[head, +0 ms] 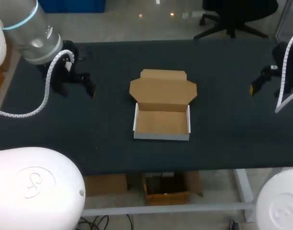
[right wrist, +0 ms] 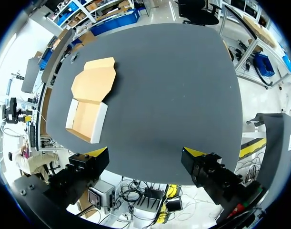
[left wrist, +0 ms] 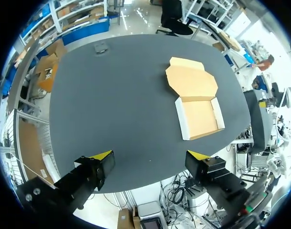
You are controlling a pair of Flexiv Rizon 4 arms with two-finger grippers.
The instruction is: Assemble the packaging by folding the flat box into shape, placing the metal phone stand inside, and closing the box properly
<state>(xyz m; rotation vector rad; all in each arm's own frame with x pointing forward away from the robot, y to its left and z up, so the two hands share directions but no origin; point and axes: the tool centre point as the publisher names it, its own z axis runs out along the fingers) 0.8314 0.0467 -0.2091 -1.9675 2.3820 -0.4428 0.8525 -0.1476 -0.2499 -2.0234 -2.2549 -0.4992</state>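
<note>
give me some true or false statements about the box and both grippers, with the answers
1. The box sits on the table with its lid open. True.
2. Something already lies inside the box. False: it is empty.
3. The left gripper is shut on the box. False: it is open, away from the box, and holds nothing.
4. The right gripper is open and holds nothing. True.
</note>
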